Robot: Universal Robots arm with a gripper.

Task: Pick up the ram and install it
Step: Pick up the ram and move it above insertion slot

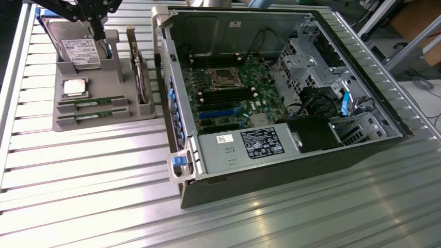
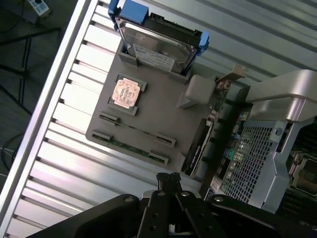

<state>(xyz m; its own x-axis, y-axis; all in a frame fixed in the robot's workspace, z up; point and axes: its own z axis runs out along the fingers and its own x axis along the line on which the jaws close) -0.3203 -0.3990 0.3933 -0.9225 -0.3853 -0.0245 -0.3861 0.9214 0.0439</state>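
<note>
Ribbed metal counter (image 1: 82, 196) up front, then the open case (image 1: 276, 173) with its green board (image 1: 227, 98) inside. Left of that we've got a grey plastic tray (image 1: 69, 125): two thin green ram sticks (image 1: 93, 102) in its front slots, a square CPU (image 1: 74, 88) behind them, and a hard drive (image 1: 76, 49) upright at the back. The gripper (image 2: 168, 177) hovers over the drive, fingers pressed together.

Grey plastic parts holder (image 1: 103, 124) on ribbed aluminium table (image 1: 82, 175), exterior view's left: upright silver hard drive (image 1: 79, 49), square silver CPU chip (image 1: 74, 87), two thin green RAM sticks (image 1: 93, 102). Closed black gripper (image 1: 101, 35) over the drive. Open grey computer case (image 1: 276, 175) alongside.
</note>
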